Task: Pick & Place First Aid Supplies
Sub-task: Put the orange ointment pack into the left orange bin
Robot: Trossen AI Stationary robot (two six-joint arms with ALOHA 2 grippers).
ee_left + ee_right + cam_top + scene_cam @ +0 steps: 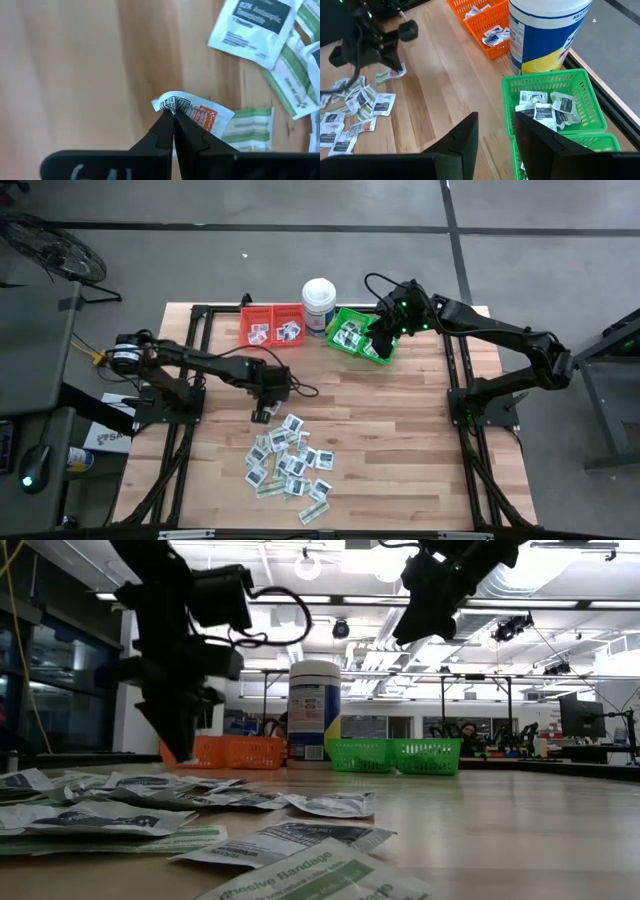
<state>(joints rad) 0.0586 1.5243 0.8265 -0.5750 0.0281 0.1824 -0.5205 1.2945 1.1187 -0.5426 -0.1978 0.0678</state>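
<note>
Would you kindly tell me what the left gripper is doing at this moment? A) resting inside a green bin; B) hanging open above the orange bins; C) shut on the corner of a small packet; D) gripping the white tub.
C: in the left wrist view the left gripper is pinched shut on the corner of a small white and orange packet over the wooden table.

- White round tub (319,304) with a blue-and-yellow label, at twelve o'clock on the wooden table (400,440).
- Orange bins (272,324) at eleven.
- Green bins (352,335) at one.
</note>
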